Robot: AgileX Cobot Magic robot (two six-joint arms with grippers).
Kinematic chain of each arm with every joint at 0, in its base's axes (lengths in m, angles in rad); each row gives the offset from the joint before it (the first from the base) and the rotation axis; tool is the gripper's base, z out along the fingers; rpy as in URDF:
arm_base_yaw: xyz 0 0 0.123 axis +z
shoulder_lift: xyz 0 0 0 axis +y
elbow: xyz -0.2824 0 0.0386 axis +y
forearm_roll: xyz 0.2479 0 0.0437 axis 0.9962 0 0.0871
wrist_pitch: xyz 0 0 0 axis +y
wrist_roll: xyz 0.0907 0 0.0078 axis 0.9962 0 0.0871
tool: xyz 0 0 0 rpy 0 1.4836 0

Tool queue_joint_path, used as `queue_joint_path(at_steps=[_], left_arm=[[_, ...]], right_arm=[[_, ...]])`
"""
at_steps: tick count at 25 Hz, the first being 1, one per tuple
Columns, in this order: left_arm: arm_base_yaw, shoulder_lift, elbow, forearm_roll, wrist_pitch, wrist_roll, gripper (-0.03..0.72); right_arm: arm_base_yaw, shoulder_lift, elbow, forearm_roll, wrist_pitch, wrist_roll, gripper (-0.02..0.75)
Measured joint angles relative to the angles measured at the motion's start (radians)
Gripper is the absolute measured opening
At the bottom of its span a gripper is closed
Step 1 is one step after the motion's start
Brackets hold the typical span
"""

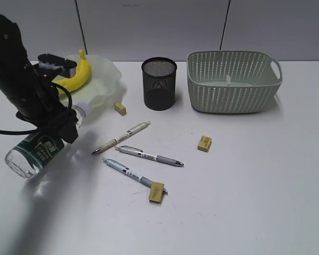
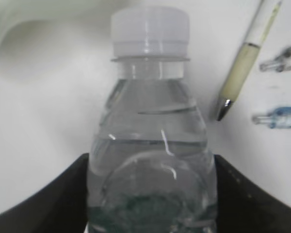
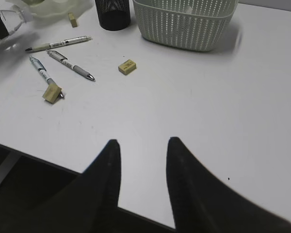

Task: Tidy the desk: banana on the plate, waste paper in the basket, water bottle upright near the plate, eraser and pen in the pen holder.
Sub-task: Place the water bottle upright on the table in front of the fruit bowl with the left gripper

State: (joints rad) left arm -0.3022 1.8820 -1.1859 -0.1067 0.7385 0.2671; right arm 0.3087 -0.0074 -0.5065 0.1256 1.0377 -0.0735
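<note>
In the exterior view, the water bottle [image 1: 36,151] is held tilted above the desk [image 1: 244,202] at about nine o'clock by the left gripper [image 1: 58,127], cap towards the plate [image 1: 103,79], where the banana [image 1: 77,77] lies.

In the left wrist view, the jaws are seen closed on the bottle's body.

In the right wrist view, the right gripper [image 3: 143,160] is shown slightly parted and empty, with the basket [image 3: 184,22] at twelve o'clock and the pen holder [image 3: 113,12] at eleven.

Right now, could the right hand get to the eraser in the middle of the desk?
Probably yes. The right hand is open and holds nothing, and only bare desk lies between it and the eraser.
</note>
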Motion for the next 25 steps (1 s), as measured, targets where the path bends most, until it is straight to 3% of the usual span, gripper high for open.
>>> queue_joint_path(at_steps=[8,14,20,25], left_arm=[[-0.001,-0.195,0.001,-0.051,0.098,0.000,0.507],[-0.001,-0.405,0.061,-0.078,0.014,0.000,0.507],[-0.002,-0.586,0.317,-0.132,-0.337,0.000,0.507],[-0.003,-0.637,0.630,-0.319,-0.824,-0.001,0.507]], right_arm=[[0.000,0.000,0.000,0.000,0.000,0.000,0.267],[0.000,0.000,0.000,0.000,0.000,0.000,0.267],[0.000,0.000,0.000,0.000,0.000,0.000,0.267],[0.000,0.000,0.000,0.000,0.000,0.000,0.267]])
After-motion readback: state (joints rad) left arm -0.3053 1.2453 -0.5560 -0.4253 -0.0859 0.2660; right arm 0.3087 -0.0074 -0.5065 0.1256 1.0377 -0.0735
